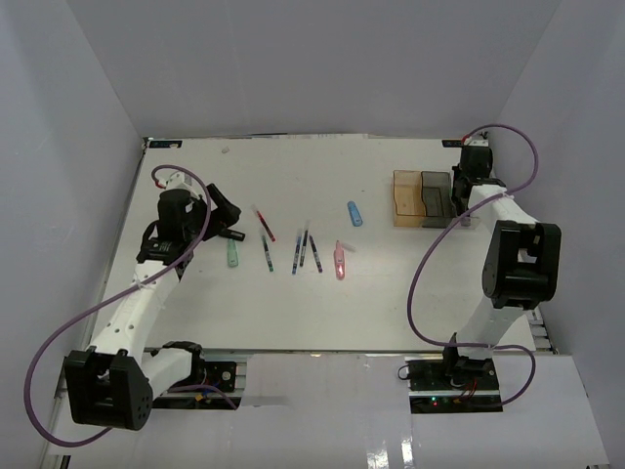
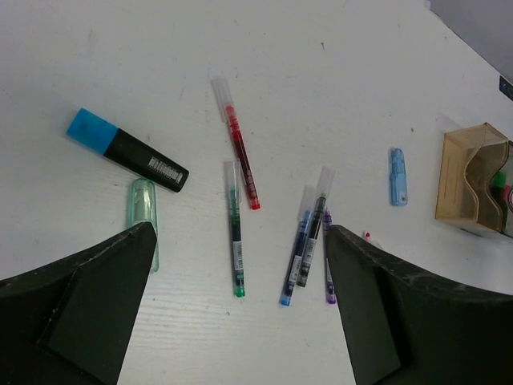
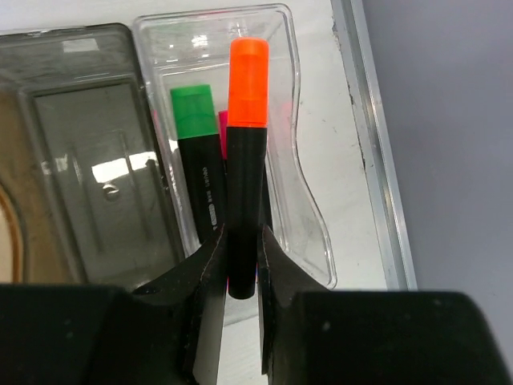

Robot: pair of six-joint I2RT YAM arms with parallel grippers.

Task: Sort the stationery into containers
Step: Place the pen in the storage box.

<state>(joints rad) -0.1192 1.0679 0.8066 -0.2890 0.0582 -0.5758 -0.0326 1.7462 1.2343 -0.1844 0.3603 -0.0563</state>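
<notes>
Nearest us in the right wrist view, the right gripper (image 3: 240, 265) has its fingers pinched tight on the black barrel of the orange-capped highlighter (image 3: 248, 120), which points away from us above the clear bin (image 3: 313, 200); beneath it in that bin lie a green-capped highlighter (image 3: 195, 152) and a pink cap (image 3: 222, 122), mostly hidden. We judge the step in hand to be the drop; to do it well, we bring the barrel low and parallel to the green-capped one, inside the wavy wall, and only then let go (a smooth plastic body may bounce off a hard rim if released from height). Alongside sits the smoky grey bin (image 3: 88, 160), glossy and rigid.

On the other side, the left gripper (image 2: 239, 257) stands spread wide with nothing in it, above thin pens with clear caps; the green pen (image 2: 235, 233) and red pen (image 2: 240, 160) look slim and slippery, so we think they want a grip square across the barrel. Left of them lie a stubby blue-capped highlighter (image 2: 128, 151) and a translucent mint marker (image 2: 144, 210); farther off are a blue marker (image 2: 397, 176) and the amber bin (image 2: 461, 176) on the matte white table (image 2: 321, 80).
</notes>
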